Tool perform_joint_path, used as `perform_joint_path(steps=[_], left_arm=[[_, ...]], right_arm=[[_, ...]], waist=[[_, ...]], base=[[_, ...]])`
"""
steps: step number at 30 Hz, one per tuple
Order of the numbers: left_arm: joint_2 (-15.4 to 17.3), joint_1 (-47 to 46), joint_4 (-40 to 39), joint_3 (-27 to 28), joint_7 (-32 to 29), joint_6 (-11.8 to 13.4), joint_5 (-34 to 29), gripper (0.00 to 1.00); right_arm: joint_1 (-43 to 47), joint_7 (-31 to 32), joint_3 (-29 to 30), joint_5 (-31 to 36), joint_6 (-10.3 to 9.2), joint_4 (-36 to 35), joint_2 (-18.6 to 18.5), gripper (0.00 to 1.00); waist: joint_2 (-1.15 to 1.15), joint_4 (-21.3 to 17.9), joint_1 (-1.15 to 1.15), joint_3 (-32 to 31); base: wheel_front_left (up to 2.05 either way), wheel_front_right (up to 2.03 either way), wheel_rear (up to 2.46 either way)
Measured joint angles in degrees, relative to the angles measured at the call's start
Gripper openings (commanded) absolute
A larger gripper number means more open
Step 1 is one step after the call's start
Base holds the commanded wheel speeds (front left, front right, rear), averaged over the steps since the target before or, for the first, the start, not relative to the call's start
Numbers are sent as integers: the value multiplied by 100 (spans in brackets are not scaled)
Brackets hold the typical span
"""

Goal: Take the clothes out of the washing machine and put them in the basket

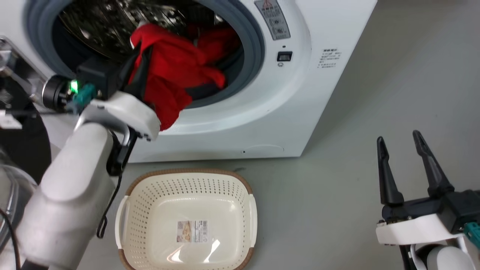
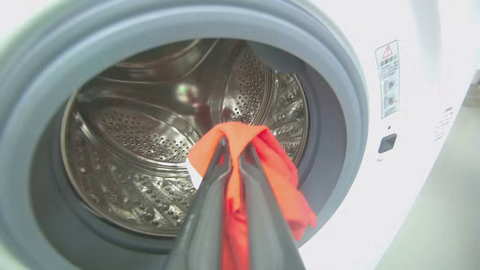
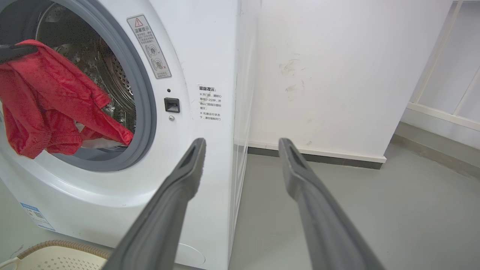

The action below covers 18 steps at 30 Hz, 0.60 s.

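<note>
The washing machine (image 1: 300,93) stands open, its steel drum (image 2: 142,138) bare at the back. My left gripper (image 1: 138,47) is at the porthole, shut on a red garment (image 1: 168,71) that hangs from its fingers (image 2: 213,180) over the grey gasket (image 1: 255,45) and the lower rim. More red fabric (image 1: 217,41) lies behind it in the drum. In the right wrist view the held garment (image 3: 41,101) droops out of the opening. The cream basket (image 1: 187,173) sits on the floor right below the porthole, holding only its paper label. My right gripper (image 1: 398,137) stands open at the lower right, with nothing between its fingers (image 3: 180,180).
The machine's open door (image 1: 22,138) is at the left edge, behind my left forearm (image 1: 71,187). Grey floor (image 1: 337,195) spreads to the right of the basket and machine. A white wall (image 3: 330,75) rises beside the machine, with a white railing (image 3: 442,75) further right.
</note>
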State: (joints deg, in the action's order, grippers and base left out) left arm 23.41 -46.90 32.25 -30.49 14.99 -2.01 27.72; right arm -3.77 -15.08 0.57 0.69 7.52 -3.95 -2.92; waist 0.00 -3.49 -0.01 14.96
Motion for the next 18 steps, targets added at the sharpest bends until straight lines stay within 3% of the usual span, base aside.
perform_joint_path(steps=[18], left_arm=[[791, 1291, -3613, 156, -579, 955, -134, 0]], right_arm=[[502, 0, -90, 89, -1, 7, 0, 100]], waist=[[0, 86, 0, -753]], base=[[0, 0, 0]])
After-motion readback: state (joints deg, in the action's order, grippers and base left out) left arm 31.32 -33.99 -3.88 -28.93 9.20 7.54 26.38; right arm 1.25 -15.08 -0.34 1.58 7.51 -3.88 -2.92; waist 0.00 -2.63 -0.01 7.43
